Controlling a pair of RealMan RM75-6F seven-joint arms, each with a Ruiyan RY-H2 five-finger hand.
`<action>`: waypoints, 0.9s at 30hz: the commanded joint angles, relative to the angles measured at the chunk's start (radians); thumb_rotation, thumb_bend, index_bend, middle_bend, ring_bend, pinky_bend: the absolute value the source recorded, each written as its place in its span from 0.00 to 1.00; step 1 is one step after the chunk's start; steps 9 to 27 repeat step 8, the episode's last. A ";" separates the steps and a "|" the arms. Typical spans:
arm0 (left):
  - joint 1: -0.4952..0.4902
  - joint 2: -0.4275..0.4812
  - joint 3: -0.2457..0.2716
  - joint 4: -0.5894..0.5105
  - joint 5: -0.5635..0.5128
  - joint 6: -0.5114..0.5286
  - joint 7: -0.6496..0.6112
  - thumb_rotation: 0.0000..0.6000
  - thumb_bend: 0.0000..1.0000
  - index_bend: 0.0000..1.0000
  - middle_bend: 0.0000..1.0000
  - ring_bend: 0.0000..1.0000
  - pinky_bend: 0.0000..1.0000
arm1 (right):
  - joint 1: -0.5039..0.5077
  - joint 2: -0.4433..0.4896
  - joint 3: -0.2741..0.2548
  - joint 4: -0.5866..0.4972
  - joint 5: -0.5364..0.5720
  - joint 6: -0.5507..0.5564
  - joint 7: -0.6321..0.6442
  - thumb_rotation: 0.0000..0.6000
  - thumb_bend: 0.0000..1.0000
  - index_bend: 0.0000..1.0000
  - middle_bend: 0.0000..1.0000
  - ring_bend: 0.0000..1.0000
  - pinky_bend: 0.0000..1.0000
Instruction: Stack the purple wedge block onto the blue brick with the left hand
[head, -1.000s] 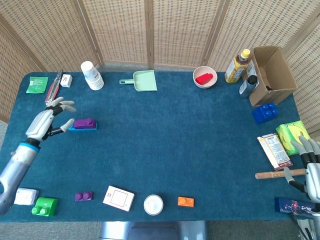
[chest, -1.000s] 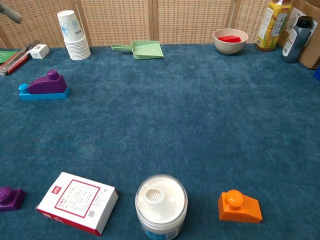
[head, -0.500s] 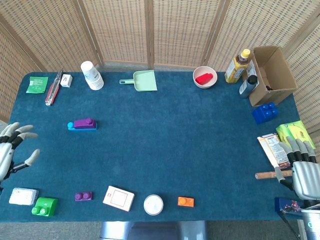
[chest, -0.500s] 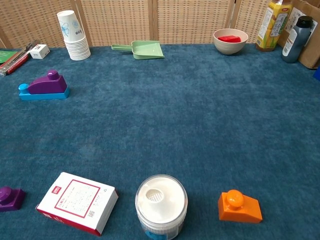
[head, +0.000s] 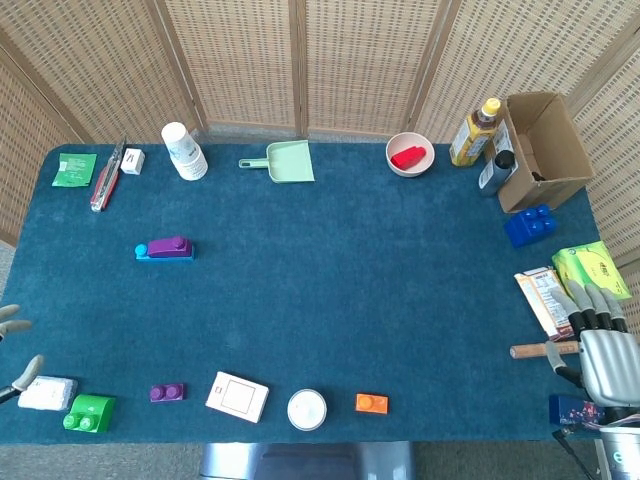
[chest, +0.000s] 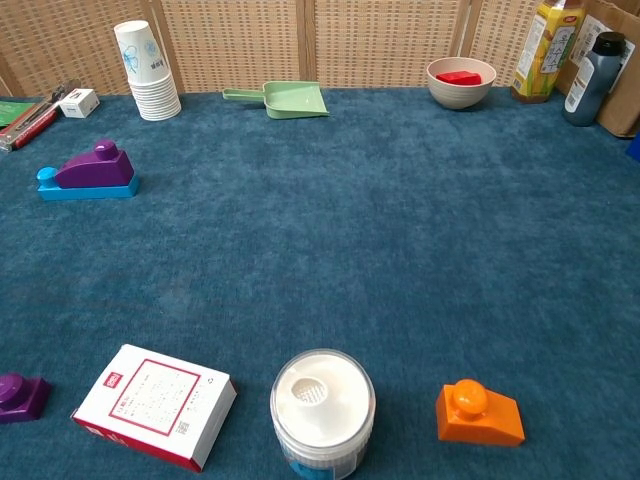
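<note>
The purple wedge block (head: 168, 245) (chest: 94, 166) sits on top of the blue brick (head: 141, 252) (chest: 86, 189) at the left of the table. Nothing touches either of them. My left hand (head: 26, 371) shows only as fingertips at the far left edge of the head view, well below and left of the stack, fingers apart and holding nothing. At the bottom right corner, my right hand (head: 603, 350) hangs with straight fingers and is empty. Neither hand appears in the chest view.
A stack of paper cups (head: 183, 150), a green dustpan (head: 284, 161) and a bowl with a red block (head: 409, 155) line the back. At the right are bottles (head: 474, 132), a cardboard box (head: 541, 148) and a blue block (head: 530, 225). A white box (chest: 153, 404), jar (chest: 321, 405) and orange wedge (chest: 478, 413) sit in front.
My left hand has pulled back down and to the left, almost out of the head view. The right hand has drifted slightly down.
</note>
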 joint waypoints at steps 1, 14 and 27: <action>0.009 -0.009 -0.002 -0.007 0.004 0.004 -0.001 0.22 0.33 0.32 0.22 0.07 0.00 | -0.001 -0.001 -0.008 0.006 -0.011 0.001 0.008 0.99 0.37 0.16 0.09 0.00 0.04; 0.010 -0.017 -0.020 -0.020 0.002 -0.010 0.008 0.30 0.33 0.32 0.22 0.07 0.00 | -0.005 0.003 -0.015 0.014 -0.022 0.009 0.026 0.98 0.37 0.18 0.09 0.00 0.04; 0.010 -0.017 -0.020 -0.020 0.002 -0.010 0.008 0.30 0.33 0.32 0.22 0.07 0.00 | -0.005 0.003 -0.015 0.014 -0.022 0.009 0.026 0.98 0.37 0.18 0.09 0.00 0.04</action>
